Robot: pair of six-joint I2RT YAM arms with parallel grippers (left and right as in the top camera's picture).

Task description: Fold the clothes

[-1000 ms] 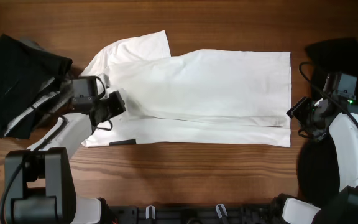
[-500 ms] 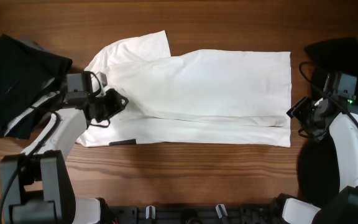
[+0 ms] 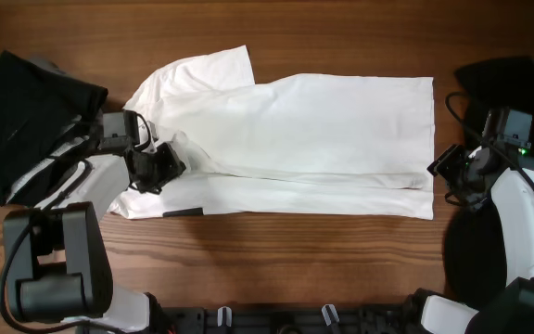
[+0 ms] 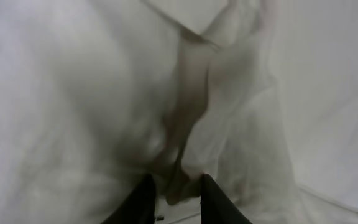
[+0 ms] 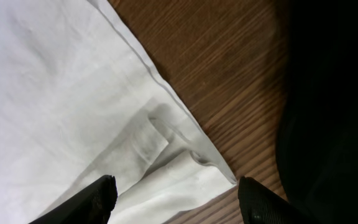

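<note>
The wooden tabletop [image 3: 276, 28] before me carries a white T-shirt [image 3: 323, 130] spread flat across its middle, one sleeve pointing far and left, a long fold running left to right; a heap of black garments [image 3: 26, 102] lies at the left edge, near the shirt; another black cloth [image 3: 499, 79] lies at the right edge, bare wood between it and the shirt.

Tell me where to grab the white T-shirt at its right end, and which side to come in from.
Grip the white T-shirt at its near hem corner, coming in from the right over the table. The folded layers stack there into a straight flat edge, and the open right pincer hangs above it, so lowering and closing should probably catch every layer.
</note>
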